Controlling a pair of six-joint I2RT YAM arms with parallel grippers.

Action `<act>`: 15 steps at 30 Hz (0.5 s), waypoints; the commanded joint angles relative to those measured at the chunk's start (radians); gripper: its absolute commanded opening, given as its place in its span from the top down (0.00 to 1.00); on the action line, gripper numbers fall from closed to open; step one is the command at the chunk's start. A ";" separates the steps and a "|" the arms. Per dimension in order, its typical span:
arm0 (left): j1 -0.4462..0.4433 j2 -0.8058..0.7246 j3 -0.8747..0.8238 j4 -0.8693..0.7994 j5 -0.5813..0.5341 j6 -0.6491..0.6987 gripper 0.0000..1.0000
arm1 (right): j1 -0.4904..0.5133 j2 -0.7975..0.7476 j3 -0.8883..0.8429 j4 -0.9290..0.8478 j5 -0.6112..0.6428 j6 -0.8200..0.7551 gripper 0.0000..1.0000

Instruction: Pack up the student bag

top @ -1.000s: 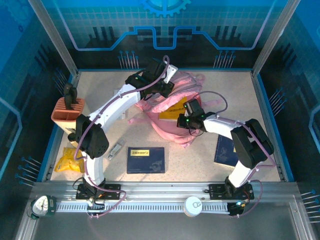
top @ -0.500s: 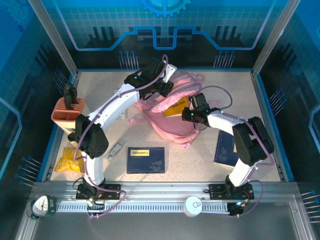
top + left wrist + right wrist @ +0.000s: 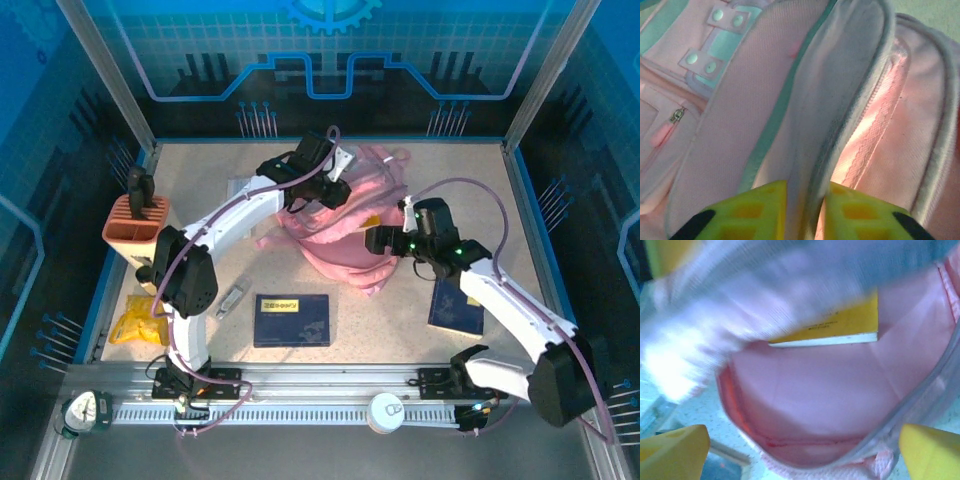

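At the far middle of the table (image 3: 195,180) lies the student bag (image 3: 345,235), a big soft pink heap, and both arms reach to it. The left gripper (image 3: 335,190) is at the bag's far left side. In the left wrist view its yellow-green fingers (image 3: 747,212) stand with only a narrow gap, and a padded rim of the bag (image 3: 840,100) runs into this gap; if the fingers press the cloth or just stand around it, I cannot tell. Left of that rim a pink zipper pull (image 3: 662,132) is visible.

The right gripper (image 3: 378,238) is at the bag's right side, at the mouth of the bag. In the right wrist view its yellow fingers (image 3: 672,450) are spread wide and nothing is between them except the bag's open rim below. Inside, against the pink lining (image 3: 830,390), a yellow book (image 3: 840,322) lies.

On the near side of the bag a dark blue book (image 3: 292,320) lies flat. A second dark blue book (image 3: 452,302) lies on the right, partly under the right arm. At the left edge stands a salmon pen holder (image 3: 135,228), and near it, closer to the arm bases, lies a yellow packet (image 3: 135,322).
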 commanded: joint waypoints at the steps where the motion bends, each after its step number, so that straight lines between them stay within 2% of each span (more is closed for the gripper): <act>1: -0.006 -0.018 -0.004 -0.017 -0.007 -0.049 0.66 | 0.011 -0.051 0.005 -0.153 -0.017 -0.027 0.01; 5: -0.042 -0.088 -0.072 -0.029 -0.031 -0.117 0.54 | 0.013 -0.087 -0.009 -0.172 -0.061 -0.030 0.00; 8: -0.072 -0.177 -0.157 -0.050 -0.081 -0.226 0.49 | 0.019 -0.090 -0.020 -0.170 -0.138 -0.032 0.00; 15: -0.120 -0.502 -0.543 -0.015 -0.149 -0.615 0.43 | 0.094 -0.069 -0.048 -0.159 -0.244 -0.036 0.00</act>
